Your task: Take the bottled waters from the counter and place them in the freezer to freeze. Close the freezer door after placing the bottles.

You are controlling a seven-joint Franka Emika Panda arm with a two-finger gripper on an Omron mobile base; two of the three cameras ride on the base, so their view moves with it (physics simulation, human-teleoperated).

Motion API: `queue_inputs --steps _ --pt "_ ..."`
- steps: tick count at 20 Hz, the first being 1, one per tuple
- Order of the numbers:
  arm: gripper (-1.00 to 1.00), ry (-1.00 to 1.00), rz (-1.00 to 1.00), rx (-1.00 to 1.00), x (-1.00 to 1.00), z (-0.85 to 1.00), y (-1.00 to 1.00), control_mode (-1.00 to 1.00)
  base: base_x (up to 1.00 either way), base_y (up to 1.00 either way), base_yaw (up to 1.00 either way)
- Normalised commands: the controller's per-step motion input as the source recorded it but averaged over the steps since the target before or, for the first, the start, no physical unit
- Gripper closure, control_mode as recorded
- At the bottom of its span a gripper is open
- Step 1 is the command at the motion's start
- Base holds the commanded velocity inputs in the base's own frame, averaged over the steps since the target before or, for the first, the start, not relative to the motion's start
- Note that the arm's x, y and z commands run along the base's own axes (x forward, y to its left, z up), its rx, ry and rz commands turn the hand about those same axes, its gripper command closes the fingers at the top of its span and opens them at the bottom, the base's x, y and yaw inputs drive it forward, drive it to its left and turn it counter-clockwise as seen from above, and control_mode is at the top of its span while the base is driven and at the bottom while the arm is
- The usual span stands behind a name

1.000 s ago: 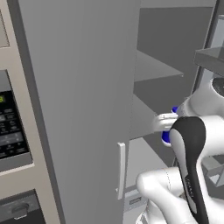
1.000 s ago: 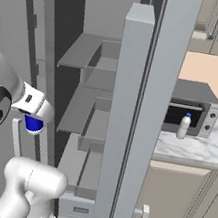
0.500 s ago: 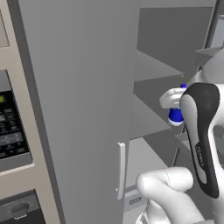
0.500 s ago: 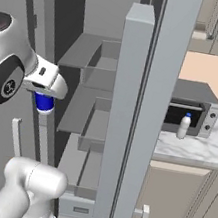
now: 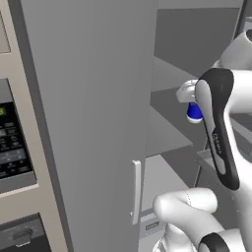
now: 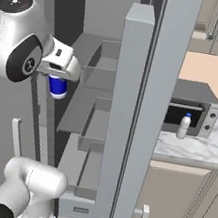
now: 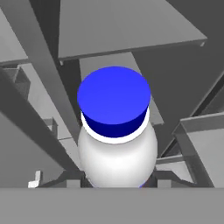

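My gripper is shut on a bottled water with a wide blue label band, which hangs below the hand in front of the open freezer and its grey shelves. From the left base view, the same bottle shows beside the forearm, just right of the open freezer door with its pale bar handle. Looking along the hand, the bottle's blue cap sits close up, with a shelf beyond it. The plainer, slimmer bottle stands on the marble counter.
A grey toaster oven sits on the counter behind the slim bottle. A thick grey door panel stands edge-on right of the freezer opening. A wall oven's control panel is left of the freezer door. Beige cabinets are under the counter.
The gripper has carried the labelled bottle upward and closer to the freezer shelves. The slim bottle and the doors have stayed put.
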Motion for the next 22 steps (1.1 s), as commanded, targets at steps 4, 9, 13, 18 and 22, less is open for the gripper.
queue_inputs --steps 4,9,13,18,22 --pt "1.00 -0.04 0.00 -0.01 0.53 0.00 -0.02 -1.00 0.00 0.00 0.00" --pt "1.00 -0.01 0.00 0.00 0.62 0.07 -0.13 -1.00 0.00 0.00 0.00" --pt "1.00 0.00 0.00 0.00 0.52 0.17 -0.15 -1.00 0.00 0.00 0.00" --pt "1.00 0.00 0.00 0.00 0.39 0.26 -0.05 -1.00 0.00 0.00 0.00" --pt "1.00 0.00 0.01 0.00 0.45 0.17 -0.06 -1.00 0.00 0.00 0.00"
